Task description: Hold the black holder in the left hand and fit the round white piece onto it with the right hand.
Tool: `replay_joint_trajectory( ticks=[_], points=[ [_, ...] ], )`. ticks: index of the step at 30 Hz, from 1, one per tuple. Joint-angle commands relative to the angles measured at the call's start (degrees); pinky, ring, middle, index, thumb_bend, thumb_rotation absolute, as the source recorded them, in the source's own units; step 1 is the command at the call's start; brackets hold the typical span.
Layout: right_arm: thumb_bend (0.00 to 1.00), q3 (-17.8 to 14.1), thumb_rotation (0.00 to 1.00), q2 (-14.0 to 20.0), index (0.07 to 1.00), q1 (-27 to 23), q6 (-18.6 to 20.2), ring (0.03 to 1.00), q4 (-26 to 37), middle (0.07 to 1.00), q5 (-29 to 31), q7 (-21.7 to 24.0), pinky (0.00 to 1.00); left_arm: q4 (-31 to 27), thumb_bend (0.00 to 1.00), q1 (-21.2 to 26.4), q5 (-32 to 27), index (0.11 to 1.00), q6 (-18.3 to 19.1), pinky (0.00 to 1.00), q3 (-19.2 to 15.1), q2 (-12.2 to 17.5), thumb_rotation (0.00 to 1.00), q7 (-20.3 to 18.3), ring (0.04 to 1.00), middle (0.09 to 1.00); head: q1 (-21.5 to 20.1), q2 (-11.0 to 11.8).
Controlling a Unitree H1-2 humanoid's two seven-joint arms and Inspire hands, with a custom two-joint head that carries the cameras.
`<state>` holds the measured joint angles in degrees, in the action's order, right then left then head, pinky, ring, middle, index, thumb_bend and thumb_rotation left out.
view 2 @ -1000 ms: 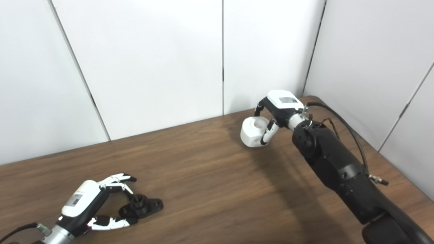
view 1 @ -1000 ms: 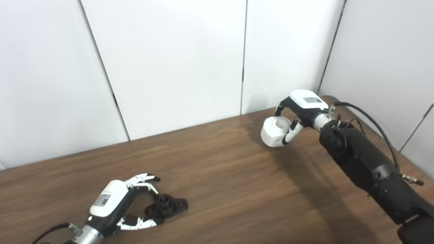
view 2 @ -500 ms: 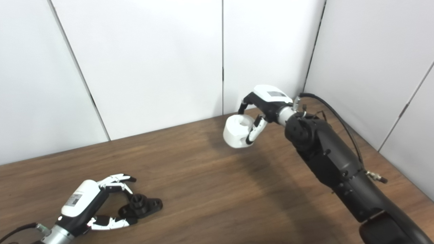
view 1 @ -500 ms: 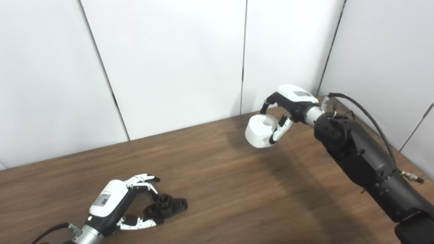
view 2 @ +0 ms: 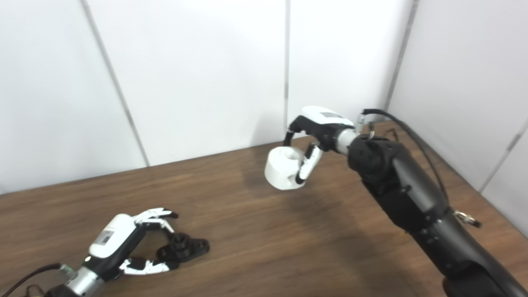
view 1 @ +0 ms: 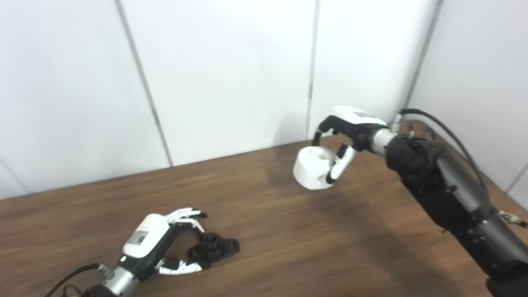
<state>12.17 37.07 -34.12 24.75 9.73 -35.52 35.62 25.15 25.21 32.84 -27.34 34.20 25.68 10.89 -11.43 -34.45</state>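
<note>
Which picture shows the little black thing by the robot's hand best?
The left eye view: the black holder sits nearer the middle there, both its ends showing. The right eye view shows the same holder, further left, between the thumb and a finger of the left hand.

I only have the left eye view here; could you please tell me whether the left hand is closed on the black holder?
Observer: Yes. In the right eye view, the thumb and a finger of the left hand are closed on the black holder, which lies flat on the table.
Operator: Thank you. Is there any table to the right of the right arm?
Observer: Yes. That view shows a strip of tabletop between the forearm and the wall. The right hand holds the round white piece above the wood.
</note>
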Motion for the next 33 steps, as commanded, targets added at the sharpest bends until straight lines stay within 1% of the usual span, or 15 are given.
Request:
replay_joint_trajectory(
  ticks=[1, 5, 8, 12, 17, 20, 24, 33],
  points=[
    [0.52, -0.5, 0.13, 0.83, 0.482, -3.54, 0.07, 0.842, 2.95, 0.761, 0.35, 0.24, 0.8, 0.84, 0.52, -2.98, 3.66, 0.483, 2.38, 0.69, 2.0, 0.17, 0.07, -6.88, 0.851, 0.807, 0.52, -0.08],
    [0.52, -0.22, 0.13, 0.28, 0.482, -3.09, -1.39, 0.833, 5.1, 0.744, 0.51, 0.21, 0.76, 0.16, 0.52, -3.07, 4.01, 0.483, 4.09, 0.69, 1.61, -0.73, 0.07, -8.07, 0.857, 0.811, 3.39, 0.37],
    [0.52, 0.19, 0.13, -0.21, 0.481, -2.67, -2.1, 0.851, 6.38, 0.74, 0.37, -0.11, 0.78, -0.15, 0.52, -3.14, 4.29, 0.483, 5.07, 0.69, 1.36, -1.33, 0.07, -8.66, 0.859, 0.811, 4.7, 0.39],
    [0.52, 1.26, 0.13, -1.37, 0.482, -2.6, -1.09, 0.875, 8.62, 0.751, 0.02, 0.79, 0.82, -0.64, 0.52, -2.92, 4.63, 0.483, 5.95, 0.69, 1.21, -1.82, 0.07, -9.81, 0.864, 0.819, 5.93, 0.17],
    [0.52, 2.35, 0.13, -3.24, 0.482, -2.46, -1.06, 0.876, 10.42, 0.764, -0.27, 1.12, 0.82, -0.78, 0.52, -2.65, 4.12, 0.483, 6.38, 0.68, 0.97, -2.58, 0.07, -10.35, 0.864, 0.82, 7.91, 0.17],
    [0.52, 2.57, 0.13, -4.45, 0.482, -2.39, -1.82, 0.872, 10.83, 0.762, -0.28, 0.61, 0.81, -0.31, 0.52, -2.51, 4.68, 0.483, 6.13, 0.68, 0.92, -3.16, 0.07, -9.87, 0.859, 0.815, 8.73, 0.06],
    [0.52, 3.27, 0.13, -6.01, 0.482, -2.76, -2.92, 0.867, 11.09, 0.764, 0.1, 0.27, 0.8, -0.61, 0.52, -2.21, 4.71, 0.484, 7.02, 0.69, 1.18, -3.62, 0.07, -11.21, 0.869, 0.82, 9.33, -0.17],
    [0.52, 4.74, 0.13, -9.42, 0.482, -3.84, -4.33, 0.859, 10.24, 0.767, 0.03, 0.22, 0.79, -0.02, 0.52, -1.99, 4.7, 0.484, 7.43, 0.7, 1.02, -4.93, 0.07, -10.71, 0.866, 0.814, 10.58, -0.4]
  ],
)
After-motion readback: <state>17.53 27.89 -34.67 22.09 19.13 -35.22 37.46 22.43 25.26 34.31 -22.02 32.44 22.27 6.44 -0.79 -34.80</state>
